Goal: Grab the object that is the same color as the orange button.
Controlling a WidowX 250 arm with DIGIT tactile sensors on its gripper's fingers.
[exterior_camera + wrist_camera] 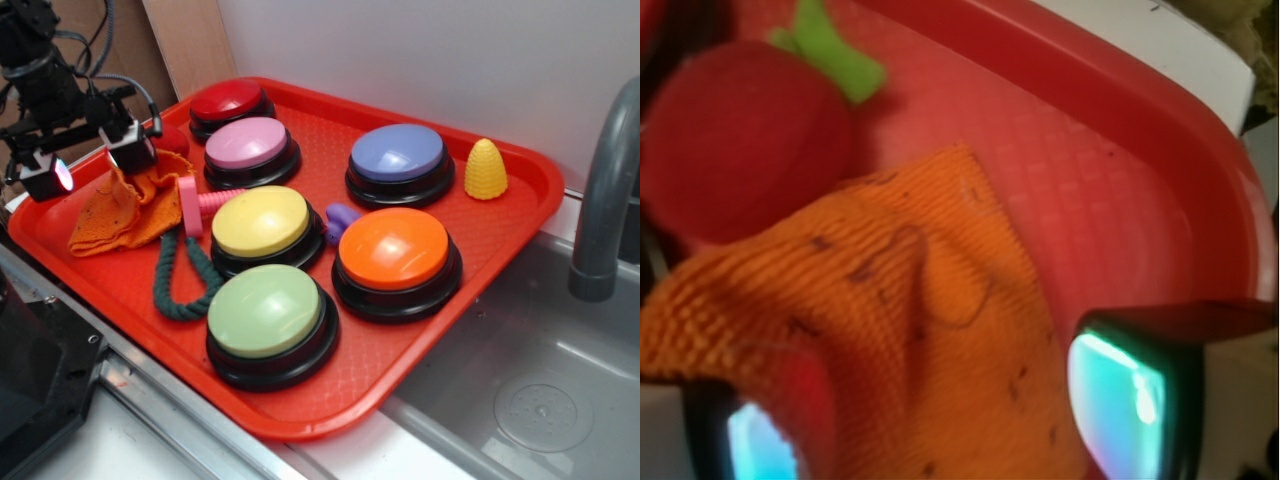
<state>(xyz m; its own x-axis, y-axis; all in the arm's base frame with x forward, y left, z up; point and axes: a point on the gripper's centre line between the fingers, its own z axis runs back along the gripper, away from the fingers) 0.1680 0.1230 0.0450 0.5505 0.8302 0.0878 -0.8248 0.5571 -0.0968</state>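
Task approx. half done. Orange knitted cloth (125, 212) lies at tray (480, 255) left end, next to pink button (250, 150), one corner raised between tool (90, 165) pads; tool open, not pinching cloth. Lift clear remains. Arm reaches in from upper left, tool angled down over tray edge. Orange button (395, 250) well apart.

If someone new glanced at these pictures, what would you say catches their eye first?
Six large domed push buttons fill the red plastic tray, the round orange button brightest at the right. At the tray's left end, the gripper hangs over a crumpled orange knitted cloth, which fills the wrist view beside a red plush fruit.
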